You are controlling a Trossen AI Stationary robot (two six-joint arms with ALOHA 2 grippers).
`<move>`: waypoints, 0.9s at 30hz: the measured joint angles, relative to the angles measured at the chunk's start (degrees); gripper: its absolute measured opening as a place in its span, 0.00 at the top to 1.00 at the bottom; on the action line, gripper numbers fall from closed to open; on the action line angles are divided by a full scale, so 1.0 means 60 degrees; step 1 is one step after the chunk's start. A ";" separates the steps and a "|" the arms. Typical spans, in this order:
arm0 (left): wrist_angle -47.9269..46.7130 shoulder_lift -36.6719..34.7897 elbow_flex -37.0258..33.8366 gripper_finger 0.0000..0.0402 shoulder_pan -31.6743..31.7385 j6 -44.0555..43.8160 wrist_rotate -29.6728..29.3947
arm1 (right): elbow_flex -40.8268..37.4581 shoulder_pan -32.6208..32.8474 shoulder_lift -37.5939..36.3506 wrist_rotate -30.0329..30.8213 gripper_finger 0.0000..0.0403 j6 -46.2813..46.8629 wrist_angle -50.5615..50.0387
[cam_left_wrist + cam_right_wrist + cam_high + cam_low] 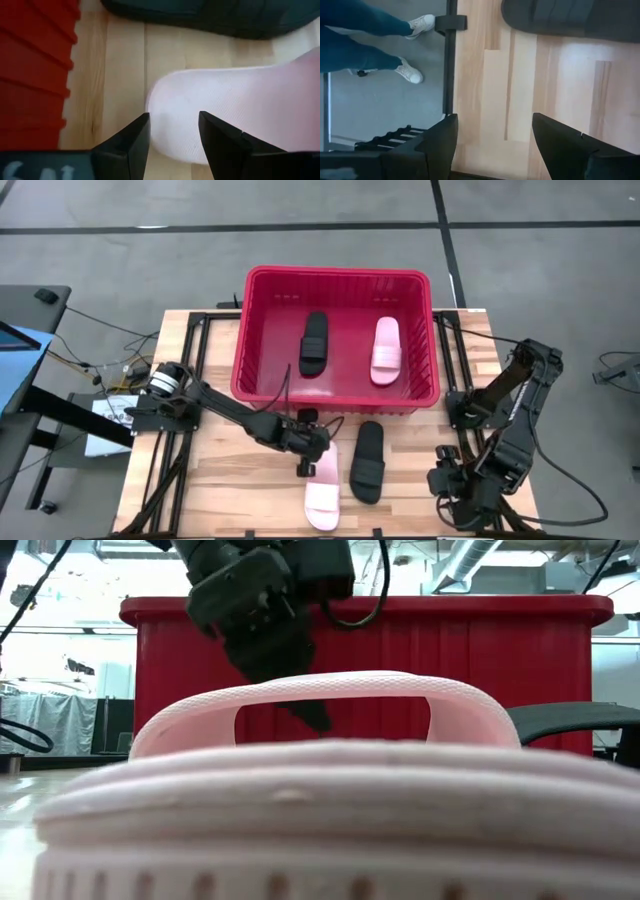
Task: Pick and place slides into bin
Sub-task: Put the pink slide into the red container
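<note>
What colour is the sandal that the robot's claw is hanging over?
Light pink. The slide under the left gripper shows best in the high view.

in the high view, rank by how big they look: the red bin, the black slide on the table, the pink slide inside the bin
1. red bin, by far the largest.
2. black slide on the table.
3. pink slide inside the bin; it looks only slightly smaller than the black one, so treat these two as near equal.

Grey floor (560,280) crossed by dark lines surrounds the wooden table (250,470). Exposed ducts (480,565) hang overhead. A person's legs (360,35) stand nearby.
</note>
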 joint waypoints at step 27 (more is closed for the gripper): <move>-0.0152 0.0714 0.0011 0.94 0.0241 -0.0408 0.0324 | -0.0005 -0.0057 0.0002 -0.0122 0.38 0.0231 -0.0035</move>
